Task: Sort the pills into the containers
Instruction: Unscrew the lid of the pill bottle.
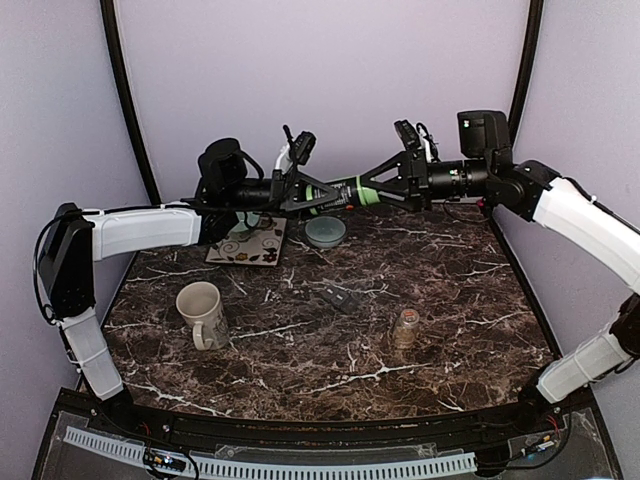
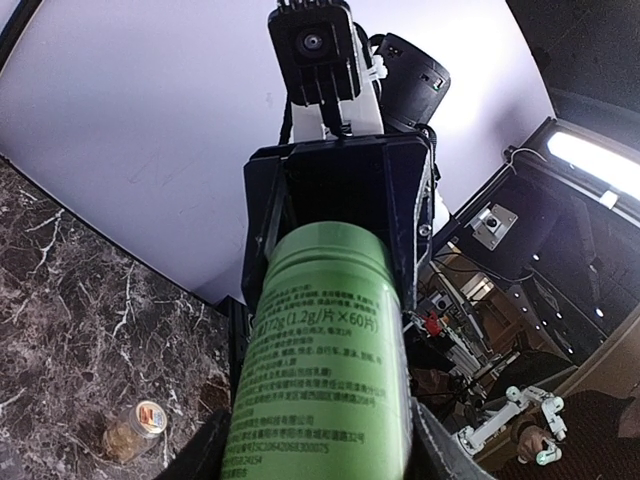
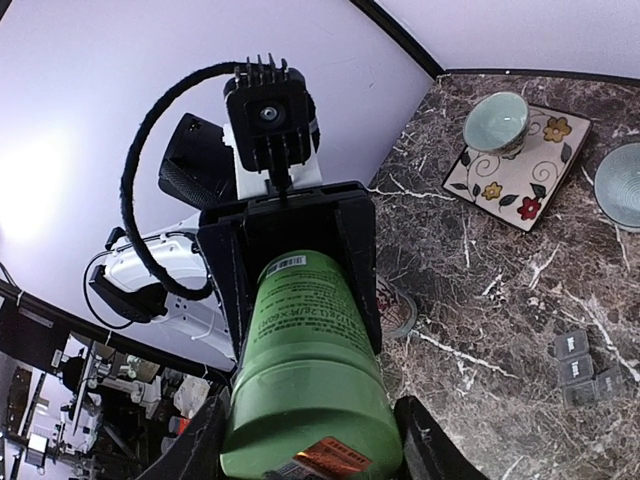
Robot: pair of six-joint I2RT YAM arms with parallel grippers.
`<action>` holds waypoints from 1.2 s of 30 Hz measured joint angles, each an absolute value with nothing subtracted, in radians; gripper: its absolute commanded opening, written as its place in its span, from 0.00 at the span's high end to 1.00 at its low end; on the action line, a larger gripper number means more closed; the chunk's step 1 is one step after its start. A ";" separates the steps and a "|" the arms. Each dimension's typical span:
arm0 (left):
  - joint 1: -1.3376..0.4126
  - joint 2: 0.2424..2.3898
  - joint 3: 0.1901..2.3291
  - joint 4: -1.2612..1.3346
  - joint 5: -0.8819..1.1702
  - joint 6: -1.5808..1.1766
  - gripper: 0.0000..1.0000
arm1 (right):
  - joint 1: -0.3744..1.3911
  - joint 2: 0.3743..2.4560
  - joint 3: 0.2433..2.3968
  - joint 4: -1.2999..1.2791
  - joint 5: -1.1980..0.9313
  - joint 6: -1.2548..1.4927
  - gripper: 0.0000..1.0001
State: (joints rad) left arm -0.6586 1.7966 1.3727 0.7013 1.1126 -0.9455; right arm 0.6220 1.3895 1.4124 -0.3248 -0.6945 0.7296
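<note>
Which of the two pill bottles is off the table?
The large green plastic bottle, held in mid-air; the small amber bottle stands on the marble table.

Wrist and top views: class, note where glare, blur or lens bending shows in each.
Left wrist: a strip light blows out at right; print on the green bottle reads sharp. Right wrist: the wall glows at left. Top external: even light, frame poles bow.
</note>
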 measured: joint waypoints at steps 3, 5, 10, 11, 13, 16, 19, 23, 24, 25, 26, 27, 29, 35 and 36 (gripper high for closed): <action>-0.658 1.797 1.373 0.729 1.120 -0.983 1.00 | 0.622 1.387 1.412 -0.313 -0.712 0.664 0.82; -0.658 1.797 1.374 0.770 1.129 -1.032 1.00 | 0.622 1.379 1.403 -0.281 -0.733 0.602 0.79; -0.665 1.824 1.394 0.906 1.147 -1.195 1.00 | 0.622 1.335 1.379 -0.240 -0.744 0.428 0.69; -0.666 1.830 1.398 0.923 1.150 -1.219 1.00 | 0.622 1.332 1.379 -0.239 -0.744 0.399 0.68; -0.665 1.839 1.407 0.945 1.161 -1.263 1.00 | 0.622 1.330 1.379 -0.238 -0.744 0.336 0.66; -0.664 1.842 1.407 0.950 1.171 -1.295 1.00 | 0.622 1.330 1.379 -0.242 -0.744 0.261 0.64; -0.663 1.842 1.407 0.950 1.176 -1.308 1.00 | 0.622 1.330 1.379 -0.245 -0.740 0.204 0.63; -0.662 1.842 1.407 0.944 1.179 -1.309 1.00 | 0.625 1.324 1.379 -0.257 -0.724 0.150 0.60; -0.662 1.842 1.407 0.941 1.179 -1.305 1.00 | 0.627 1.320 1.379 -0.263 -0.719 0.140 0.57; -0.664 1.842 1.407 0.939 1.179 -1.301 1.00 | 0.628 1.317 1.379 -0.268 -0.713 0.131 0.56; -0.665 1.842 1.407 0.936 1.179 -1.295 1.00 | 0.630 1.314 1.378 -0.274 -0.706 0.124 0.55; -0.666 1.842 1.407 0.933 1.179 -1.289 1.00 | 0.630 1.311 1.377 -0.279 -0.701 0.116 0.54; -0.668 1.842 1.407 0.927 1.178 -1.283 1.00 | 0.632 1.307 1.375 -0.292 -0.691 0.104 0.51; -0.670 1.842 1.407 0.926 1.179 -1.278 1.00 | 0.635 1.302 1.374 -0.302 -0.676 0.081 0.31; -0.668 1.842 1.407 0.927 1.178 -1.278 1.00 | 0.633 1.301 1.374 -0.309 -0.670 0.079 0.28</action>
